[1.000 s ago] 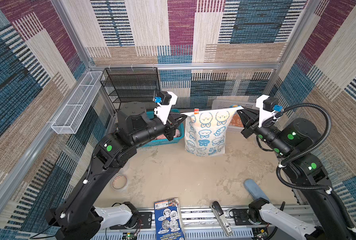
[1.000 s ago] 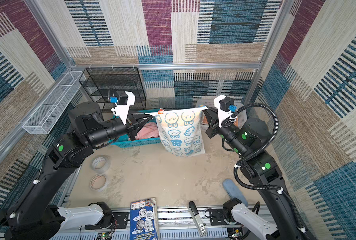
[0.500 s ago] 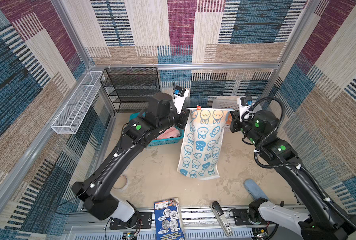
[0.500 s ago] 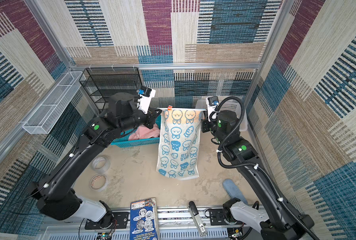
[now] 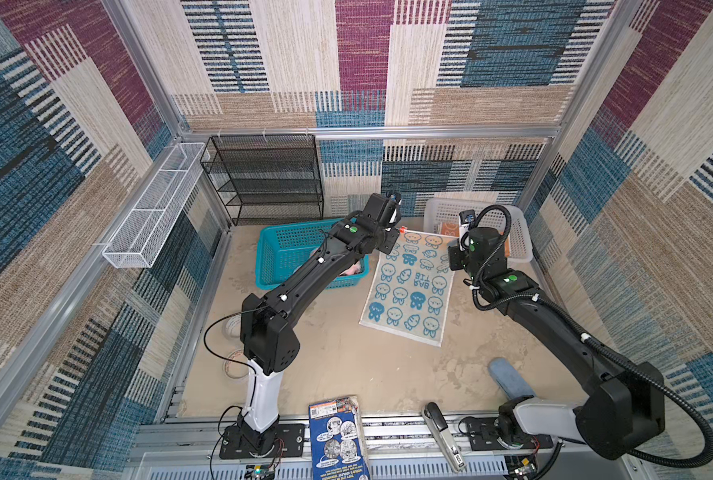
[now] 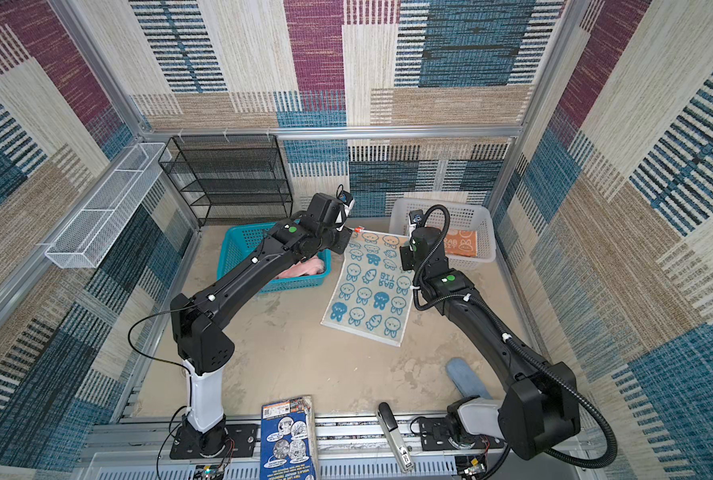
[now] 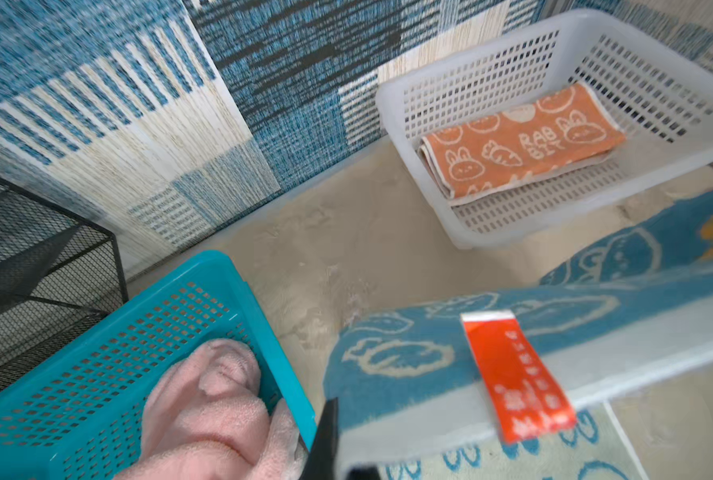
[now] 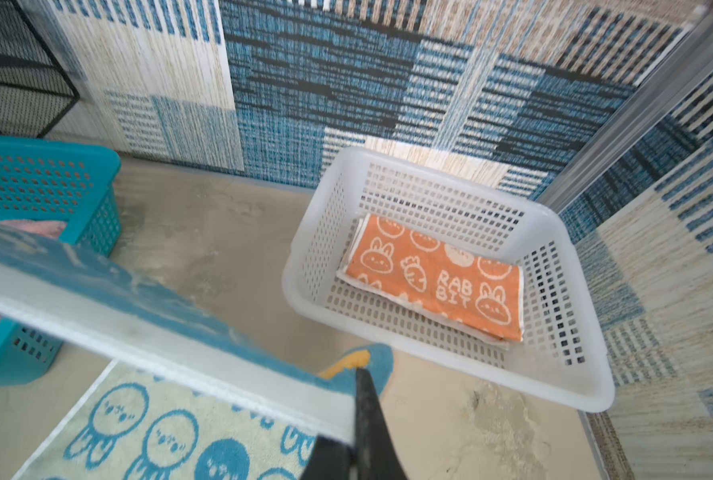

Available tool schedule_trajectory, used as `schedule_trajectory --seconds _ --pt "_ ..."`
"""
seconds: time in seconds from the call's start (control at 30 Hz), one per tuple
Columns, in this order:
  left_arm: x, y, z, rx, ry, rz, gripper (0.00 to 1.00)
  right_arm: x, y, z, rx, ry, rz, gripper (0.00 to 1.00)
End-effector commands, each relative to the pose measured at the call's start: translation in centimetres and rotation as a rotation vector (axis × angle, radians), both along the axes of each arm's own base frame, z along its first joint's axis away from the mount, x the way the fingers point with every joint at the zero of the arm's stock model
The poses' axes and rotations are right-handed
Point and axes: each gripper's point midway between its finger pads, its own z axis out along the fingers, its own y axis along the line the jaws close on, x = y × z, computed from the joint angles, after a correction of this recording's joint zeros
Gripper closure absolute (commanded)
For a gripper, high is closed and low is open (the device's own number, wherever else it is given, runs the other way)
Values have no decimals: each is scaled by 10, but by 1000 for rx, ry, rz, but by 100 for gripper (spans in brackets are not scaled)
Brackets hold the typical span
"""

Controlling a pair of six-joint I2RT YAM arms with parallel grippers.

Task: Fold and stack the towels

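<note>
Spreading blue towel (image 5: 409, 286) flat, left gripper (image 7: 333, 444) and right gripper (image 8: 360, 419) pinching its far corners; orange towel (image 8: 434, 274) folded in white basket (image 8: 471, 370); pink towel (image 7: 205, 407) crumpled in teal basket (image 7: 263, 328).

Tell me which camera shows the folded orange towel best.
Right wrist view: the orange towel lies whole, seen from above, print readable. The left wrist view shows the towel whole too, more obliquely. In both top views the towel is small, partly behind the right arm.
</note>
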Motion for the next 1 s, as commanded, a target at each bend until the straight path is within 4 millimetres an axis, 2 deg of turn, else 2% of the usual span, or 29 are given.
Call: schedule_trajectory --seconds 0.0,0.23,0.4,0.53,0.77,0.83,0.97 --pt "11 11 -10 38 -22 53 100 0 -5 -8 42 -9 -38 100" --pt "2 13 -37 71 28 32 100 -20 13 -65 129 145 47 100" --pt "-12 21 -54 85 72 21 100 -42 23 -93 186 240 104 100" --pt "-23 28 -65 95 93 20 100 -61 27 -101 229 286 133 100" --pt "-35 35 -80 110 130 16 100 -90 29 -92 293 348 151 100" --pt "-36 36 -82 114 133 13 100 -96 33 -99 317 385 166 100" --pt "-40 39 -87 127 139 7 100 -108 38 -124 362 446 173 100"
